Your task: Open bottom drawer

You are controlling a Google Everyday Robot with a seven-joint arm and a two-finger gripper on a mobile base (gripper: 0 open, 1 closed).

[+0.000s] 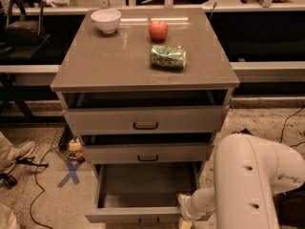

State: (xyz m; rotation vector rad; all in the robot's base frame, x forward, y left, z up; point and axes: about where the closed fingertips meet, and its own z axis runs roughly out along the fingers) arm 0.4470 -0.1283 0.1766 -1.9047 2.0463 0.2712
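bottom drawer [147, 192] is pulled well out. claw [184, 213] is low at its front right corner; it's open and not holding anything.

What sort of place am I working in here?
Probably an office or lab test area, not a home: a blue tape X marks the speckled floor, loose black cables trail beside the grey-beige three-drawer cabinet. The gripper sits at the pulled-out bottom drawer's right front corner.

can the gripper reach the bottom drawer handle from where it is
Probably yes. The gripper sits at the right front corner of the pulled-out bottom drawer, and the handle at the front's centre is close beside it with nothing between them.
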